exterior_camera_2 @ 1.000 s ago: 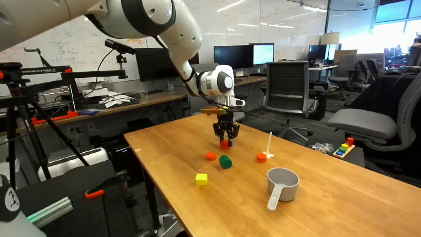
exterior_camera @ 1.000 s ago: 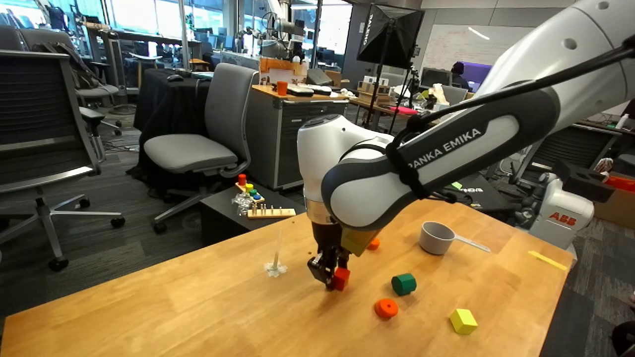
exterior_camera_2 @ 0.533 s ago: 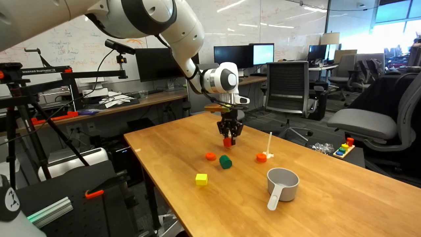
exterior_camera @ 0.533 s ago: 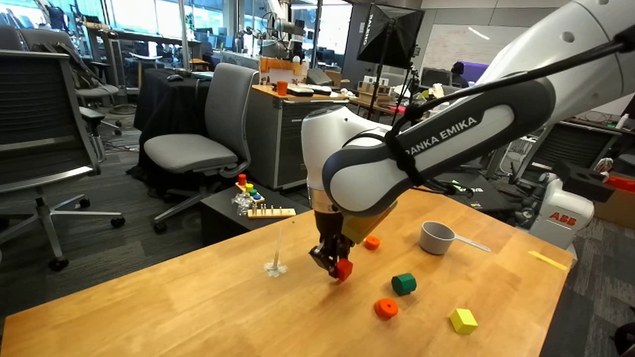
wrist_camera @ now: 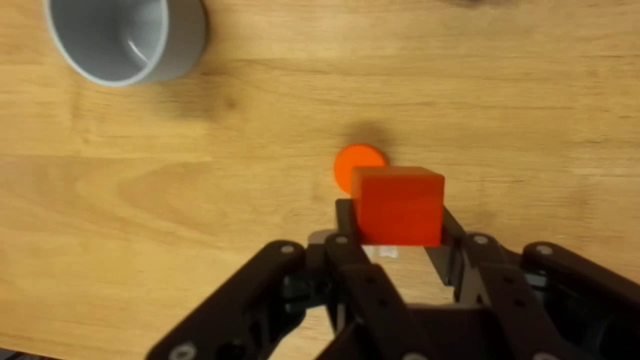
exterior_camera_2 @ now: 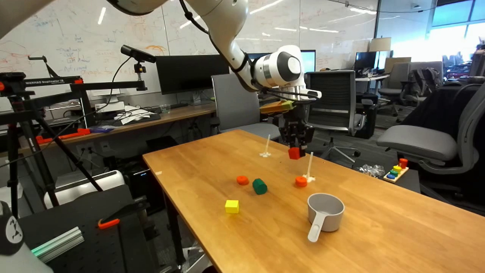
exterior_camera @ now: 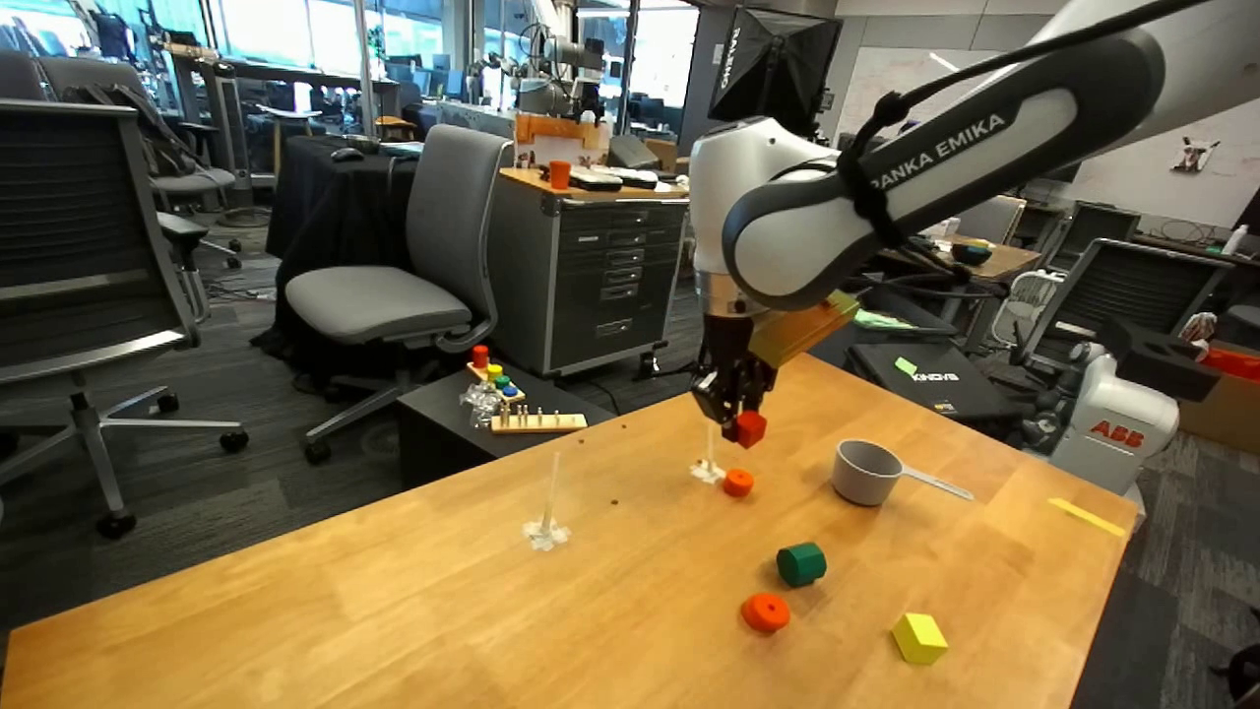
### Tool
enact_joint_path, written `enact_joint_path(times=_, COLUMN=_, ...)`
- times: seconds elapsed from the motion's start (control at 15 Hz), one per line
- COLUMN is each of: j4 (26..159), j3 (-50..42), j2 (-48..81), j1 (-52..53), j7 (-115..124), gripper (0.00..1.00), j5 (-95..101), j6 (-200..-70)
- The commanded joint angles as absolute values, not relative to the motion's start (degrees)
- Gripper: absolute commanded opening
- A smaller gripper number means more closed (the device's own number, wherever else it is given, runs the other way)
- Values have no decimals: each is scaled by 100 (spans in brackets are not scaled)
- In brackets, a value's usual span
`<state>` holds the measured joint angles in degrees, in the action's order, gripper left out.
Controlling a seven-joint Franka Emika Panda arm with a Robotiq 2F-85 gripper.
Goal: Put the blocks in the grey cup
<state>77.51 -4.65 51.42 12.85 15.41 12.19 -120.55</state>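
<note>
My gripper (wrist_camera: pixel 398 220) is shut on a red block (wrist_camera: pixel 400 210), which also shows in both exterior views (exterior_camera: pixel 750 428) (exterior_camera_2: pixel 294 153). It holds the block above the table, near a white stick and an orange round block (exterior_camera: pixel 737 483). The grey cup (exterior_camera: pixel 859 487) stands upright with its handle out; in the wrist view (wrist_camera: pixel 187 42) it is at upper left, apart from the gripper. The part of its inside that shows holds no block. A second orange round block (exterior_camera: pixel 766 612), a green block (exterior_camera: pixel 801 564) and a yellow block (exterior_camera: pixel 919 638) lie on the table.
Two thin white upright sticks (exterior_camera_2: pixel 310 165) (exterior_camera_2: pixel 267 144) are fixed to the table (exterior_camera_2: pixel 379 227); one is close by the held block. A dark side stand (exterior_camera: pixel 443 433) with a pegged wooden board and coloured toys is beyond the table edge. Chairs stand around.
My gripper has lifted the red block from near the tabletop and carried it up and toward the side of the grey cup. The stick behind the arm has come into view. The other blocks have stayed.
</note>
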Motion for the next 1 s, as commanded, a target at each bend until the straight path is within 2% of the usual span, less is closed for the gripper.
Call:
enact_joint_path(times=0.0, j4=8759, j3=-681, j2=4420, j1=1128, j7=1838, gripper=18, j5=1283, j6=-12225)
enact_joint_path(times=0.73, j4=9178, j3=-945, j2=4395, j1=500, j7=2221, gripper=18, j5=1143, j6=-12114)
enact_joint_path(times=0.8, j4=9189, j3=-929, j2=4389, j1=470, j7=2206, gripper=38, j5=1132, j6=-12107)
enact_joint_path(times=0.87, j4=9203, j3=-936, j2=4389, j1=470, j7=2210, gripper=63, j5=1160, j6=-12110)
enact_joint_path(times=0.93, j4=9213, j3=-928, j2=4368, j1=478, j7=2227, gripper=63, j5=1152, j6=-12056)
